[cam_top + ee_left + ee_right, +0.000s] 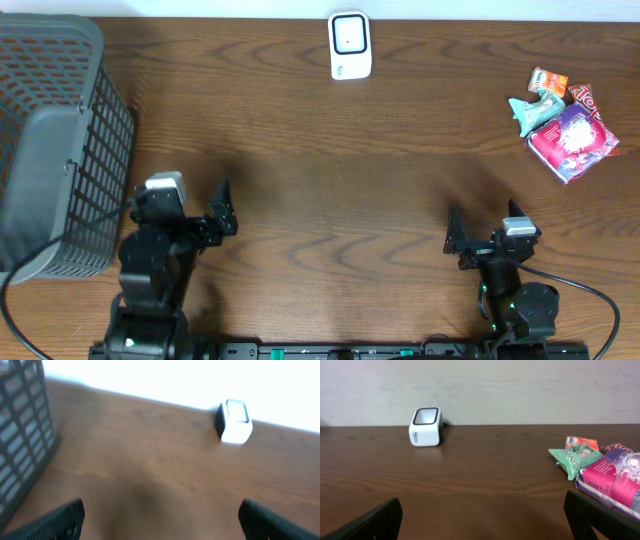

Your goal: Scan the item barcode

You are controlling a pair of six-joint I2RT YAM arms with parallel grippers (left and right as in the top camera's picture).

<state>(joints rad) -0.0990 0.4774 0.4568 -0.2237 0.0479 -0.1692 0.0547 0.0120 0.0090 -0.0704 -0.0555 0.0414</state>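
While both arms sit at the near table edge, R gripper (458, 240) stands spread wide, holding nothing; L gripper (222, 208) likewise. Pink pack (572, 140), w/ other snacks, lies far right, well apart from R gripper, ahead and to its right. Scanner (350, 45) at far centre.

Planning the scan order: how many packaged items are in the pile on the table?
4, clustered at the far right: small orange packet, red packet, teal packet, pink-and-purple pack. Others may hide beneath.
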